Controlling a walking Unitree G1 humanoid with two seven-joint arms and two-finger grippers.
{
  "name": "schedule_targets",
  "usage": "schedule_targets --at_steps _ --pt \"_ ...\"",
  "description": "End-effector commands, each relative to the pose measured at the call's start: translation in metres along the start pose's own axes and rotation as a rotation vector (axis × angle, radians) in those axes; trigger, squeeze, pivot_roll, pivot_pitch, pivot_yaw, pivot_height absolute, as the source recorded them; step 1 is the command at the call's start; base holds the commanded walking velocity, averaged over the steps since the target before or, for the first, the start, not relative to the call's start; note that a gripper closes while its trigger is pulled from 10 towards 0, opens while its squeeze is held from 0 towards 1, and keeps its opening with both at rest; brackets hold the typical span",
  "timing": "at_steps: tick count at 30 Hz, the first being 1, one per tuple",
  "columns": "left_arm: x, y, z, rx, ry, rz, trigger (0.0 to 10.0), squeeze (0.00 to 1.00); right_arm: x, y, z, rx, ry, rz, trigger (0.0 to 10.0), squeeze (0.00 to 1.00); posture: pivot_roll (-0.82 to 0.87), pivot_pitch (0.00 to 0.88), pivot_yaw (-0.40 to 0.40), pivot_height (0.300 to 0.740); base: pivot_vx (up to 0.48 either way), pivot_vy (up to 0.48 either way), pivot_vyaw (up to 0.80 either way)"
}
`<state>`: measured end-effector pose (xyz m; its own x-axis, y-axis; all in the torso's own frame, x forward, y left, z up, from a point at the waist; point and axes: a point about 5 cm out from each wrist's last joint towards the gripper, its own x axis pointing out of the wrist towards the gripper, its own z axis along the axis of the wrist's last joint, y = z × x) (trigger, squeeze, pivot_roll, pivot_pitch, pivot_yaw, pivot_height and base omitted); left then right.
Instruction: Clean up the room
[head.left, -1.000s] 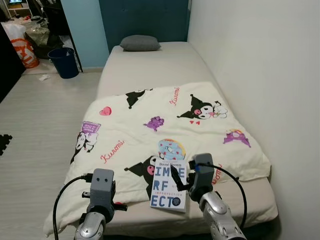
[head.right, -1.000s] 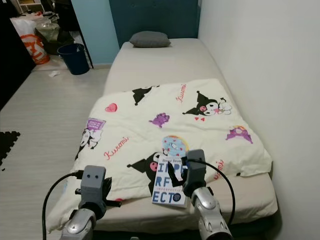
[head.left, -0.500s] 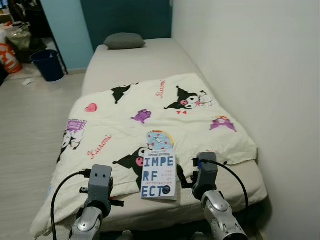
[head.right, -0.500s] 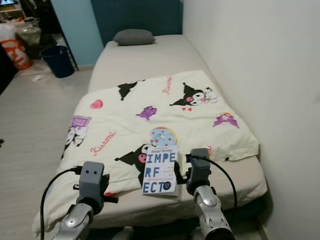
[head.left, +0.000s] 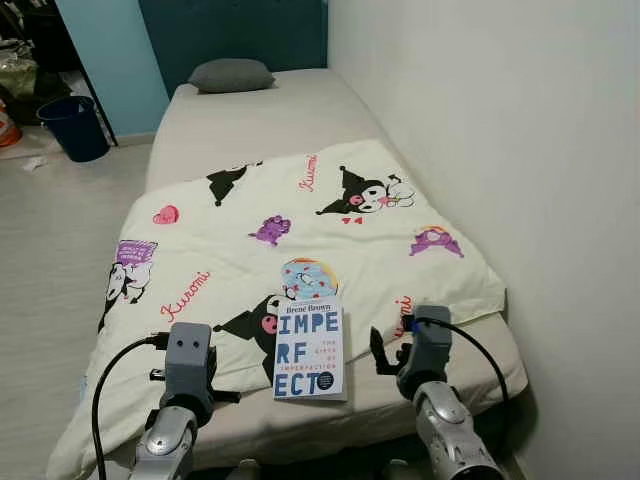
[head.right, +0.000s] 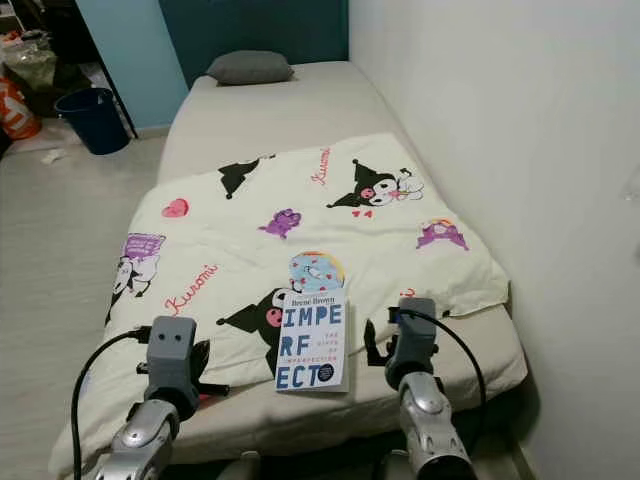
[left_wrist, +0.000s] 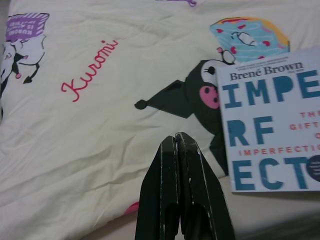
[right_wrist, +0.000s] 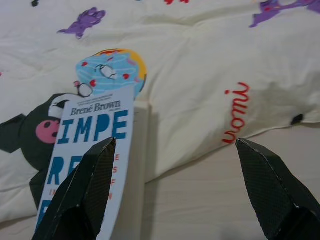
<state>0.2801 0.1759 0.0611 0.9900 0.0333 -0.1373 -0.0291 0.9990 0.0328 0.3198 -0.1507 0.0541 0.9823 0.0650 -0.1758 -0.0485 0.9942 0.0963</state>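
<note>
- Left eye view looks down a single bed (head.left: 270, 110) set against a white wall (head.left: 480, 120), its bare beige mattress running back to a dark teal headboard (head.left: 235, 30)
- a grey pillow (head.left: 231, 74) lies at the head of the bed, well apart from everything else on it
- a cream duvet (head.left: 300, 240) printed with black cartoon characters, purple figures, a pink heart and red "Kuromi" lettering covers the near half of the mattress, one edge drooping over the side towards the floor
- a white paperback book (head.left: 310, 352), cover up, with "Brené Brown" and big blue letters, rests near the foot of the bed, its upper part on the duvet and its lower edge reaching the bare mattress
- the left gripper (left_wrist: 178, 145) hovers low over the duvet just beside the book's left edge, its two black fingers pressed together and holding nothing
- the right gripper (right_wrist: 175, 150) hangs over the foot of the bed just to the right of the book, fingers spread wide apart and empty; in the right wrist view one fingertip (right_wrist: 102, 155) overlaps the book's cover and the other (right_wrist: 255, 155) sits over bare mattress below the duvet's hem
- a dark blue bin (head.left: 73, 126) stands on the pale wood floor (head.left: 50, 230) beside the head of the bed, near a light blue wall (head.left: 110, 50)
- part of an orange-and-white bag (head.right: 17, 108) shows at the far left, beyond the bin
</note>
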Motion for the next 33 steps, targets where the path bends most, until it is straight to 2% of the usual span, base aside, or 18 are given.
schedule_targets --at_steps 1,9,22,26,30,32,33 --pt "-0.004 0.005 -0.010 0.004 0.034 0.018 10.0 0.00 -0.003 0.000 -0.009 0.016 0.036 -0.006 10.0 0.00 0.03 0.169 0.020 0.602 0.000 0.000 0.00" --pt "-0.005 0.006 -0.011 0.003 0.037 0.019 10.0 0.00 -0.001 0.006 -0.008 0.014 0.032 0.028 10.0 0.00 0.03 0.166 0.018 0.587 0.000 0.000 0.00" --pt "-0.012 -0.004 -0.017 -0.011 0.046 0.003 10.0 0.00 -0.002 0.012 -0.011 0.029 0.060 0.081 10.0 0.00 0.03 0.159 0.013 0.587 0.000 0.000 0.00" --pt "-0.013 -0.004 -0.018 -0.016 0.047 0.007 10.0 0.00 -0.001 0.017 -0.011 0.045 0.069 0.115 10.0 0.00 0.03 0.158 0.010 0.568 0.000 0.000 0.00" --pt "-0.015 -0.001 -0.019 -0.016 0.048 0.016 10.0 0.00 0.001 0.030 -0.013 0.054 0.108 0.217 10.0 0.00 0.03 0.163 0.009 0.568 0.000 0.000 0.00" --pt "-0.017 0.001 -0.020 -0.019 0.049 0.027 10.0 0.00 0.003 0.039 -0.012 0.087 0.136 0.288 10.0 0.00 0.03 0.170 0.006 0.568 0.000 0.000 0.00" --pt "-0.017 0.001 -0.020 -0.019 0.049 0.027 10.0 0.00 0.003 0.039 -0.012 0.087 0.136 0.288 10.0 0.00 0.03 0.170 0.006 0.568 0.000 0.000 0.00"
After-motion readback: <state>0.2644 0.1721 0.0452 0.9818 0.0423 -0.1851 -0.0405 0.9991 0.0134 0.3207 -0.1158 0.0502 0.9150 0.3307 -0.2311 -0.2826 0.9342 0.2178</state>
